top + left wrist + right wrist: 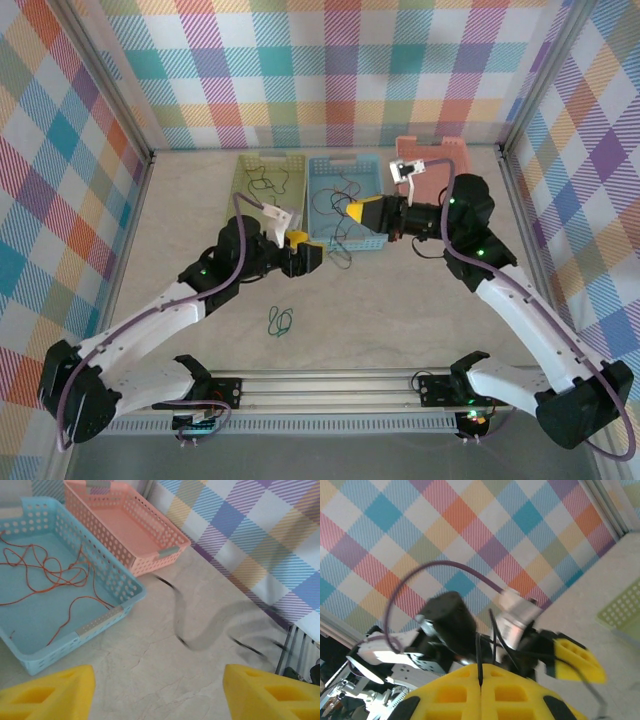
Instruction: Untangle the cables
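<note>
From above, the right gripper (360, 212) hangs over the near end of the blue basket (318, 200), and the left gripper (302, 258) sits just beside that basket's near corner. A dark cable (342, 256) trails between them. Orange cables (345, 195) lie in the blue basket, another dark strand (262, 182) lies in the green basket (240, 190), and a green cable (281, 320) rests alone on the table (420, 320), well apart from the rest. The step in hand appears to be drawing the dark cable clear of the others.

At the left wrist, the yellow fingers (50, 692) stand wide apart with nothing between them. The dark cable (200, 639), blurred, swings over the table ahead, beside the blue basket (100, 622) with its orange cables (50, 572) and the empty pink basket (150, 555).

At the right wrist, the right gripper (480, 692) is pressed closed, the dark cable (479, 655) pinched at the seam between its pads. The left gripper's yellow finger (575, 660) is visible beyond.

The next move likely calls for keeping that pinch firm and carrying the strand clear, with the left gripper free to catch the loose end.
</note>
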Robot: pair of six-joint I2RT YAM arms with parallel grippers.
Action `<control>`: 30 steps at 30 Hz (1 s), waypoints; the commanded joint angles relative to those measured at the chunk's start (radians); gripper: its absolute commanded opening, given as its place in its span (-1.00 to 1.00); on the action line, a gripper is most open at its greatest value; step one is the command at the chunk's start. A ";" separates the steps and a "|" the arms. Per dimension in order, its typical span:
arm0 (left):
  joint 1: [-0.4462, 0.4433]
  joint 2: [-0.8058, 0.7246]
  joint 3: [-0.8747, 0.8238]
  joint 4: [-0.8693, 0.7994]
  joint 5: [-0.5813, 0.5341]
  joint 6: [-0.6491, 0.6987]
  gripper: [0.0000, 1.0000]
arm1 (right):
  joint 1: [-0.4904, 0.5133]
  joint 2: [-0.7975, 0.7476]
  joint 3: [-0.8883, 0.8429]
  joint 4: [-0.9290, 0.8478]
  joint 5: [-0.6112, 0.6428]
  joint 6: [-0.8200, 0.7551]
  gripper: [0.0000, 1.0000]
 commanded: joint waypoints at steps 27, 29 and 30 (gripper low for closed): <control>0.071 0.033 -0.042 0.042 0.074 -0.648 0.66 | 0.017 0.040 -0.136 0.266 -0.248 -0.331 -1.00; 0.071 0.047 -0.037 0.043 0.077 -0.654 0.65 | 0.019 0.044 -0.136 0.266 -0.253 -0.333 -1.00; 0.071 0.051 -0.032 0.040 0.076 -0.654 0.65 | 0.021 0.046 -0.136 0.266 -0.257 -0.334 -1.00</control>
